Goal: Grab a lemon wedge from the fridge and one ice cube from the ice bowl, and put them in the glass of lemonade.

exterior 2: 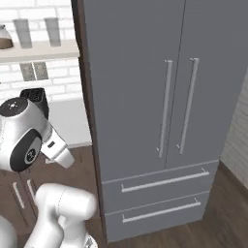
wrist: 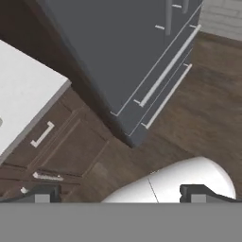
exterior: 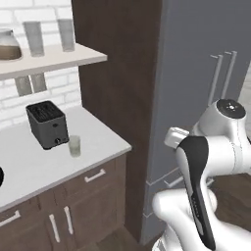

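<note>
Your fridge [exterior 2: 160, 87] is matte grey, both doors shut, two drawers below. Glass of lemonade [exterior: 74, 146] sits on the counter [exterior: 29, 166] left of the fridge, just beside the toaster [exterior: 47, 124]. Arm folded, hand aimed at the floor before the fridge; gripper [wrist: 118, 194] fingers spread wide, holding nothing.

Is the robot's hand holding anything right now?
No, nothing is held. In the hand view the gripper is open, its two fingertips far apart with nothing between them. The fridge is shut.
</note>
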You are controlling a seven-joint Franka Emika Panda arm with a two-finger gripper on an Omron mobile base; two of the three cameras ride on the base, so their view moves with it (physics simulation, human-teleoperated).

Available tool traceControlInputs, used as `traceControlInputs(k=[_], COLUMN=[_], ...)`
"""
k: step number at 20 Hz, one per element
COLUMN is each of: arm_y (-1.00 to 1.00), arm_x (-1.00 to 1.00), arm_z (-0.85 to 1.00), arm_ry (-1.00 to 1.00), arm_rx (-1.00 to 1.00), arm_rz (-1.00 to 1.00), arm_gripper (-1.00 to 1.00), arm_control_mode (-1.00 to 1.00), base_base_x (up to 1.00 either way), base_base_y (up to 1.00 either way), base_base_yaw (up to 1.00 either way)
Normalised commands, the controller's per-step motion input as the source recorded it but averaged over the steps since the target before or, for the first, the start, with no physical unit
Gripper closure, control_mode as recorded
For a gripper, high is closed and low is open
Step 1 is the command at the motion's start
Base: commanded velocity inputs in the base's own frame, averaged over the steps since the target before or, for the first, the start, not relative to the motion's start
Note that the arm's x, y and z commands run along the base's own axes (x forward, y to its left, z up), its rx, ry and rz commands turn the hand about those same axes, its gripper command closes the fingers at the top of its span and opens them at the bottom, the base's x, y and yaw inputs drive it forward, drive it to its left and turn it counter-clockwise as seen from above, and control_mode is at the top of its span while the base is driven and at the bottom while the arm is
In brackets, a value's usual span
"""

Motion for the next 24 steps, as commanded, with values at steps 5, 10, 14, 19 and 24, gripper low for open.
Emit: traceControlInputs(k=[5,10,14,19,24], arm_y=[0.0,0.0,0.0,0.0,0.0], arm_x=[0.0,0.0,0.0,0.0,0.0], arm_z=[0.0,0.0,0.0,0.0,0.0], arm_ry=[0.0,0.0,0.0,0.0,0.0], arm_rx=[0.0,0.0,0.0,0.0,0.0], arm_rz=[0.0,0.0,0.0,0.0,0.0], arm_gripper=[-1.0,-1.0,-1.0,-1.0,-1.0], arm_control_mode=[1.0,1.0,1.0,1.0,1.0], base_base_x=[0.2,0.0,-0.01,-0.1,-0.02], base_base_y=[-1.0,-1.0,-1.0,-0.96,-0.33], base_base_yaw=[0.16,0.55,0.66,0.59,0.32])
